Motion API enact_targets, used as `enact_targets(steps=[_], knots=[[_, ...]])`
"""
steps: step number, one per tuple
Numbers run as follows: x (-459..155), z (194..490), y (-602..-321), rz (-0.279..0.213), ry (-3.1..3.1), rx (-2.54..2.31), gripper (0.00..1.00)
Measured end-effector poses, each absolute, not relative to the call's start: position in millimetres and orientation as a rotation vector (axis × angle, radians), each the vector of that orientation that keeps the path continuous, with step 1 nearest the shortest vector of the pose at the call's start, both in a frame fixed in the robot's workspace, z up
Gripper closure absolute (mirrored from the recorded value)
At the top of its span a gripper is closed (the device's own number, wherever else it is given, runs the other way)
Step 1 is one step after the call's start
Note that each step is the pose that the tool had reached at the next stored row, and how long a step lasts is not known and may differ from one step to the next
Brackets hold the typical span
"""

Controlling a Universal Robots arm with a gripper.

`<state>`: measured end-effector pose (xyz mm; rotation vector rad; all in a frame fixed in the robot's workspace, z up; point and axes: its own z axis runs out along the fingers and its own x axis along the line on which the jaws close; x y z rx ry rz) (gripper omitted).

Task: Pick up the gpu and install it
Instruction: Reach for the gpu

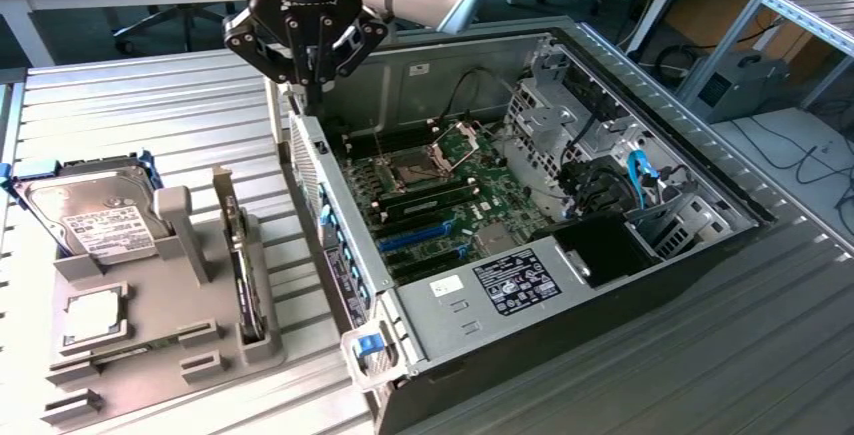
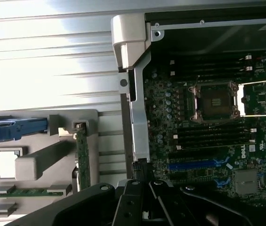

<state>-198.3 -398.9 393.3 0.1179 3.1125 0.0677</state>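
Note:
The gpu [image 1: 240,265] stands on edge in a slot of the grey holder [image 1: 147,300], left of the open computer case [image 1: 534,205]; it is a thin dark card with a silver bracket at its far end. In the wrist view the gpu [image 2: 82,160] is a narrow strip in the grey holder [image 2: 38,165]. My gripper [image 1: 310,90] hangs shut and empty above the case's rear wall, well above and beyond the card. In the wrist view the gripper [image 2: 144,202] sits over that same wall edge. Blue expansion slots [image 1: 414,240] lie on the motherboard [image 1: 441,195].
The holder also carries a silver hard drive [image 1: 87,215] in a blue frame, a square processor chip [image 1: 91,315] and a memory stick [image 2: 29,191]. The case's upright metal rear wall [image 2: 140,113] stands between holder and motherboard [image 2: 208,136]. Ribbed metal tabletop [image 1: 160,115] surrounds both.

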Motion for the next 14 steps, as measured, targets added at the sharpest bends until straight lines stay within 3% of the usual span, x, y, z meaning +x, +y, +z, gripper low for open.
enact_targets(steps=[14], knots=[[-206.9, 393.3, -398.9, 0.068, 3.112, 0.118, 0.89]])
